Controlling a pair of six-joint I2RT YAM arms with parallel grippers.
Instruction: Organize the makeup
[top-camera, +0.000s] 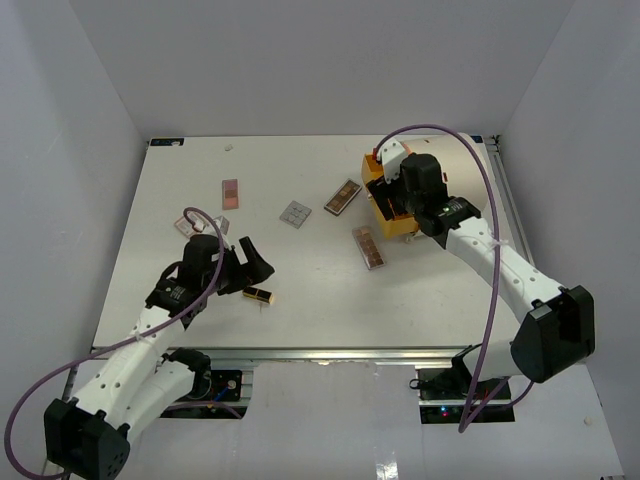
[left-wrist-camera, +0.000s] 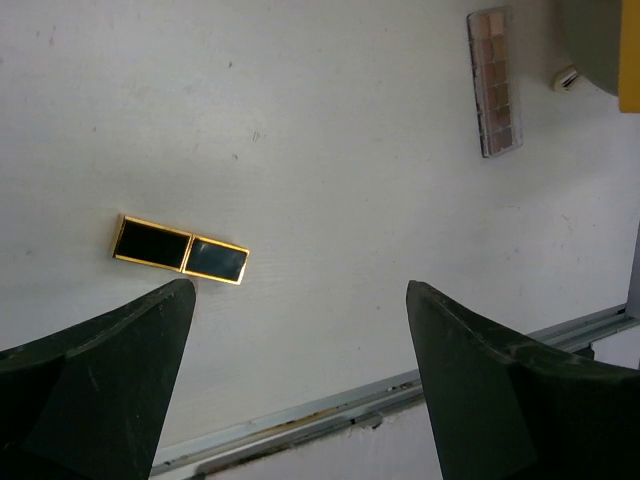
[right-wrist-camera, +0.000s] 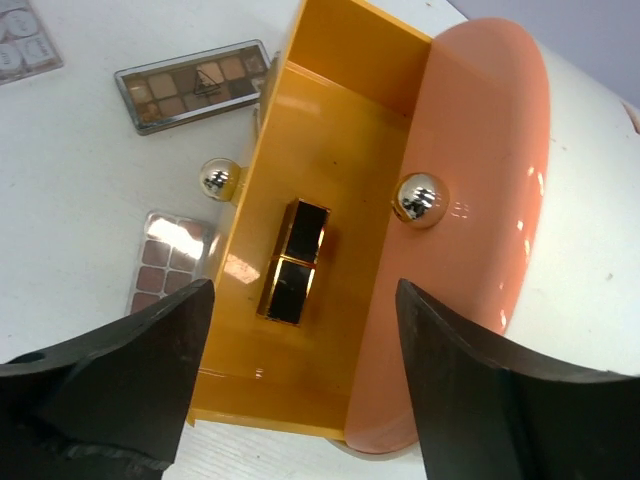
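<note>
Left claw: the left gripper (left-wrist-camera: 298, 300) stands wide, its two dark fingers (left-wrist-camera: 100, 390) far apart with nothing between them, low over the white table (left-wrist-camera: 330, 150).
Loose lipstick: a black rectangular lipstick tube with gold edges (left-wrist-camera: 180, 250) lies flat on the table, just ahead of one fingertip and apart from it. In the top view it sits just beside the left gripper, towards the near edge.
Right claw: the right gripper (right-wrist-camera: 302, 290) is spread wide above the open drawer and grips nothing.
Drawer: a glossy yellow-orange plastic drawer (right-wrist-camera: 330, 130) stands pulled out of a large cream cylinder (right-wrist-camera: 600, 200). Its rounded peach front (right-wrist-camera: 480, 150) carries a round chrome knob (right-wrist-camera: 420, 198).
Stored lipstick: a second black-and-gold lipstick tube (right-wrist-camera: 295, 260) lies flat on the drawer floor. It shows between the right fingers and touches neither.
Chrome ball: a second shiny ball (right-wrist-camera: 219, 178) shows just outside the drawer wall; I cannot tell what it belongs to.
Palettes by the drawer: a long brown eyeshadow palette under a clear lid (right-wrist-camera: 195, 85) lies on the table near the drawer's far corner. A pink-brown eyeshadow palette (right-wrist-camera: 170, 258) lies beside the same wall, partly hidden by a finger.
Middle of the table: a small grey square palette (top-camera: 294, 213) lies apart from the others.
Far left: a narrow pink palette (top-camera: 230, 193) lies alone, well apart from the drawer.
Near the left arm: a small pale pink item (top-camera: 185, 222) is partly hidden by the purple cable (top-camera: 205, 215); its kind I cannot tell.
</note>
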